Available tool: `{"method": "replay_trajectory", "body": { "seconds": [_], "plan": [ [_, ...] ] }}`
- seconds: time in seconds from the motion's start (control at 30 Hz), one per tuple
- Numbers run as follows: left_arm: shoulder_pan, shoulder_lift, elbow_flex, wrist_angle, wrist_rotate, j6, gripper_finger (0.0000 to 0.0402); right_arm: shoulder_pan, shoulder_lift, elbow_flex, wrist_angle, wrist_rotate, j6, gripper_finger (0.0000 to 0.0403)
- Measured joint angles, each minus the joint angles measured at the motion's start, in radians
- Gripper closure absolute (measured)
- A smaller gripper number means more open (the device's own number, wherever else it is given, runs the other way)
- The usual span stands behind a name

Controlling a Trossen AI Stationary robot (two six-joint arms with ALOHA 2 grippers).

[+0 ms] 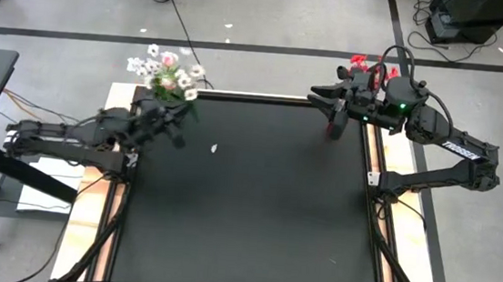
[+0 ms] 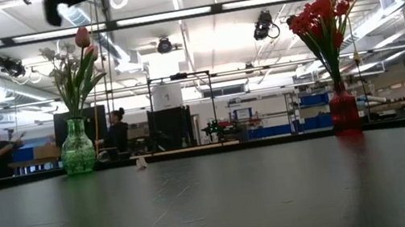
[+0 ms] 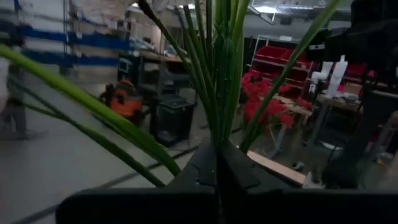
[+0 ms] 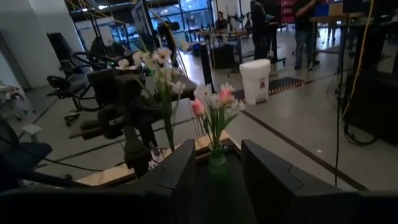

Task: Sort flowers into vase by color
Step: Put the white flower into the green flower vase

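A black table (image 1: 246, 204) fills the middle of the high view, on a grey floor crossed by dark tape lines, with cables at the frame's top. A small white scrap (image 1: 214, 147) lies on the mat left of centre. In the low view the dark surface runs back to a wide hall with ceiling strip lights, shelving and blue bins, and two people sit at far left. A green vase (image 2: 77, 150) stands at that view's left, holding white blooms and a pink bud (image 2: 82, 37) on green stems. A red vase (image 2: 344, 110) stands at right with red flowers (image 2: 323, 13). From above, the white and pink bunch (image 1: 168, 72) sits at the table's upper left corner, the red blooms (image 1: 361, 63) at the upper right. The left gripper (image 1: 169, 125) is just below the white bunch, fingers pressed together around green stems (image 3: 217, 74). The right gripper (image 1: 334, 112) waits at the upper right edge near the red blooms, fingers spread, holding nothing.
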Motion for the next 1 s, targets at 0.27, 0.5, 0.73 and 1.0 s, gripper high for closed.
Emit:
{"method": "replay_trajectory", "body": {
  "seconds": [0.27, 0.5, 0.73, 1.0],
  "plan": [
    [0.000, -0.313, -0.092, -0.092, -0.148, 0.224, 0.0400, -0.015, 0.000, 0.000, -0.005, 0.016, 0.001, 0.0264],
    [0.000, -0.488, -0.092, -0.214, -0.319, 0.305, 0.0400, -0.039, 0.000, 0.000, -0.005, 0.021, 0.014, 0.0264],
    [0.058, -0.514, -0.203, -0.176, -0.451, 0.305, 0.0399, -0.068, 0.000, 0.000, 0.006, 0.034, -0.007, 0.0264],
    [0.188, -0.513, -0.382, 0.221, -0.360, 0.457, 0.0399, -0.116, 0.000, 0.000, 0.077, 0.006, 0.000, 0.0264]
  ]
}}
